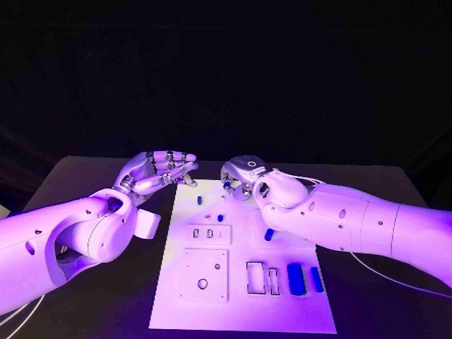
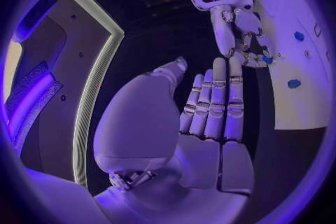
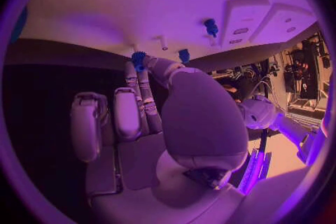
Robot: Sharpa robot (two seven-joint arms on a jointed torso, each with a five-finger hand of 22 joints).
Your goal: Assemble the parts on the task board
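fingers (image 2: pixel 213 98) of the left hand (image 1: pixel 157 171) lie straight and pressed side by side, holding nothing; the hand hovers over the far left corner of the task board (image 1: pixel 180 311). fingers (image 3: pixel 140 87) of the right hand (image 1: pixel 244 176) reach to the board's far edge, and in the right wrist view their tips close on a small blue gear-like part (image 3: pixel 138 57); whether it is lifted or touching the board cannot be told.

task board: white plate in the middle of the black table (image 1: pixel 389 311). two raised white blocks sit on its left half, two long blue parts (image 1: pixel 296 278) stand near its right front, and a blue peg (image 3: pixel 210 26) stands near the far end.

judgement: the step in hand is picking or seating the gear-like part at the far edge. the next move calls for a firm pinch and a square, slow descent onto its post.
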